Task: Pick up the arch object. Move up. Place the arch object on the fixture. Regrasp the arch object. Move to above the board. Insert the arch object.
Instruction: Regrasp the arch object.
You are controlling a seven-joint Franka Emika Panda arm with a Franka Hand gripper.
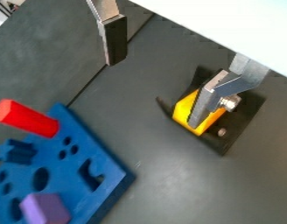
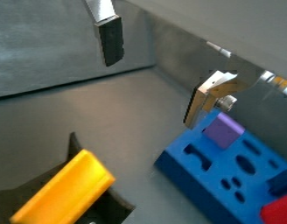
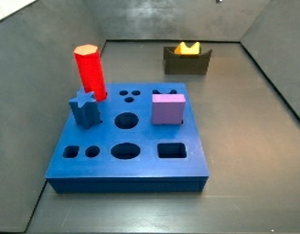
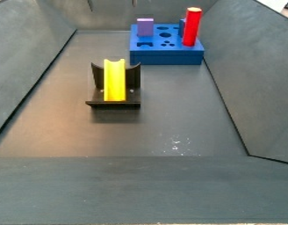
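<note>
In both wrist views the gripper (image 1: 170, 66) hangs above the dark floor (image 1: 157, 149) with its two silver fingers (image 1: 111, 33) spread wide apart and nothing between them. The dark pad of one finger (image 2: 108, 39) shows clearly; the other finger (image 2: 208, 94) is seen edge-on. The gripper itself barely appears in the side views, just its fingertips at the top edge.

In a wrist view, the arch object (image 1: 187, 109) lies partly behind one finger, resting in the fixture (image 1: 234, 122). In the other it appears as a long yellow-orange block (image 2: 59, 192) at the picture's edge, tilted on the dark holder. In a side view the arch object (image 4: 113, 79) lies lengthwise in the notch of the fixture (image 4: 115, 95), between its two upright walls, its ends reaching past them. From the opposite side the arch object (image 3: 187, 47) shows only as a small yellow top above the fixture (image 3: 187, 61), near the back wall.

The board (image 3: 128, 142) lies on the floor well apart from the fixture. On it stand a red cylinder (image 3: 89, 71), upright at a corner, a purple cube (image 3: 168, 108) and a blue star-shaped piece (image 3: 84, 107) just beside the cylinder. Several round and square holes in its top are open.
</note>
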